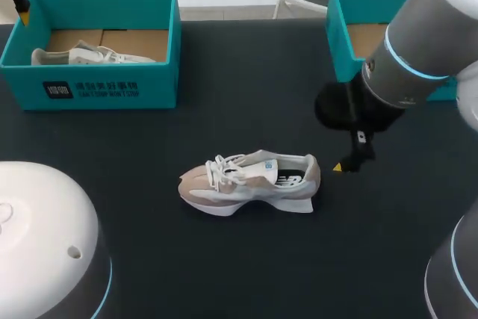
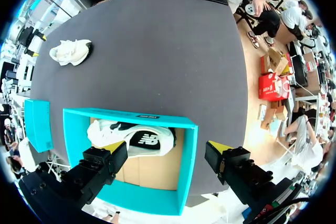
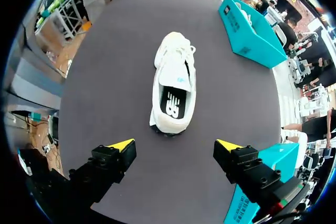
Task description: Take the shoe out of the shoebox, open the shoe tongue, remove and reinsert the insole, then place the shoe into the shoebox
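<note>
A white and beige shoe (image 1: pixel 250 182) lies on its sole in the middle of the dark table, toe to the left and its dark insole showing. My right gripper (image 1: pixel 345 162) hangs open just right of the heel. In the right wrist view the shoe (image 3: pixel 173 85) lies ahead of the open gripper (image 3: pixel 175 146), heel nearest, with nothing between the fingers. A teal shoebox (image 1: pixel 89 84) at the back left holds a second white shoe (image 1: pixel 89 55). My left gripper (image 2: pixel 167 150) stands open above that shoebox (image 2: pixel 184 171) and its shoe (image 2: pixel 131 137); in the head view the left gripper (image 1: pixel 21 5) is at the box's far left corner.
A second teal box (image 1: pixel 351 35) stands at the back right, partly behind my right arm; the same box (image 3: pixel 257 182) shows beside the right gripper's finger. My left arm's white base (image 1: pixel 45 244) fills the near left corner. Bare dark table surrounds the middle shoe.
</note>
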You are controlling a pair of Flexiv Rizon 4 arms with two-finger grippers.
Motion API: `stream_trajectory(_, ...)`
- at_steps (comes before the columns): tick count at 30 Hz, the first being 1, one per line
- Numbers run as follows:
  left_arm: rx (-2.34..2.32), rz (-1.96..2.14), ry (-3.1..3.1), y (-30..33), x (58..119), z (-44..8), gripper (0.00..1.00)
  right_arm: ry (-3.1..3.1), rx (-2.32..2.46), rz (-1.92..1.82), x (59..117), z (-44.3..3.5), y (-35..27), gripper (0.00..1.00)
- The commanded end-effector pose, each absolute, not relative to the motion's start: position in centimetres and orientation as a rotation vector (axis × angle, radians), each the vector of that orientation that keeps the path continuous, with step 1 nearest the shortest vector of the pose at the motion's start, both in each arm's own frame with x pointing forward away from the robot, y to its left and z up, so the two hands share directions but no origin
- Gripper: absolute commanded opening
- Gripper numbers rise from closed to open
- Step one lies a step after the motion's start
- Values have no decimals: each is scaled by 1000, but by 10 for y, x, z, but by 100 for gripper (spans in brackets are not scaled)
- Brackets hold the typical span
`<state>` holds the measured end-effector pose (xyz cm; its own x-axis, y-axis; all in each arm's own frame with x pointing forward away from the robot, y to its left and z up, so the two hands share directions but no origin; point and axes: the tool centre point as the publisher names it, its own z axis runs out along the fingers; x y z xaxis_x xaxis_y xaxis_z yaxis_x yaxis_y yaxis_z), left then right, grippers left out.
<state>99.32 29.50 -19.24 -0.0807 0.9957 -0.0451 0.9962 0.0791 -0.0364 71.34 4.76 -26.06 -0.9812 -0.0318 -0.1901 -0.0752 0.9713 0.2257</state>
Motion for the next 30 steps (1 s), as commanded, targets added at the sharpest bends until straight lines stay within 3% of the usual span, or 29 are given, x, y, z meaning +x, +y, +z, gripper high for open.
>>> stream_trajectory(1,2124,-87,2300,295,992,-192,100,2938,-134,497,712,-272,46,100)
stream_trajectory(16,2124,-87,2300,295,992,-192,100,2863,2,896,707,-322,6,100)
stream_trajectory(30,2124,-87,2300,295,992,-192,100,2840,-21,1096,719,-359,9,100)
